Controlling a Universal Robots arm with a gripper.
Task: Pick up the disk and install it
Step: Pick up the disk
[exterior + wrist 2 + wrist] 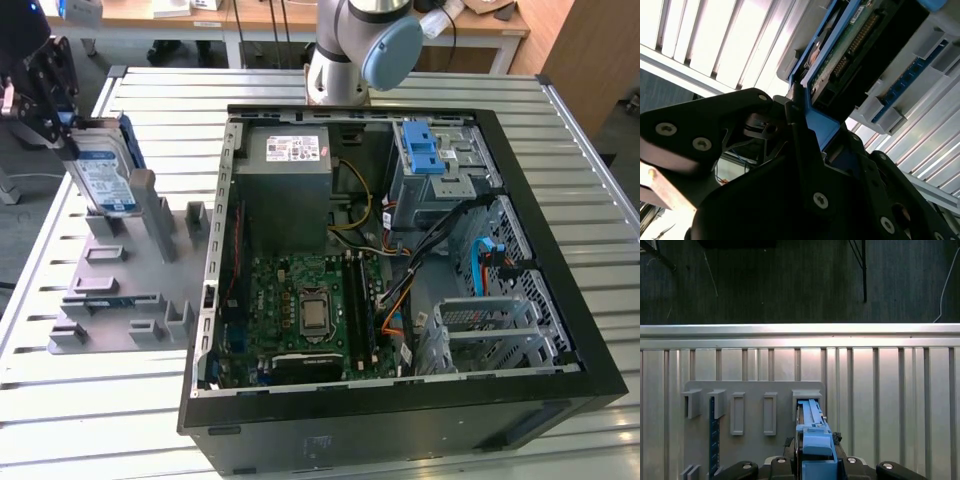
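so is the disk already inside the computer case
No, the disk stands on edge at the grey rack outside the case, at the exterior view's left.

Probably a robotics lab or workshop: a slatted metal table (590, 170), an opened computer case (400, 425), wooden workbenches (140, 14) behind.

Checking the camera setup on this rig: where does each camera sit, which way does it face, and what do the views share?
Exterior view: off the arm, raised, looking down on the open computer case, grey holder and slatted table; the arm and the gripper at the disk show.
First wrist view: on the wrist, looking along the disk's blue edge to holder and table; gripper body shows.
Second wrist view: on the wrist, close against the disk's circuit-board side; black gripper body shows.
Shared: all three show disk and holder.
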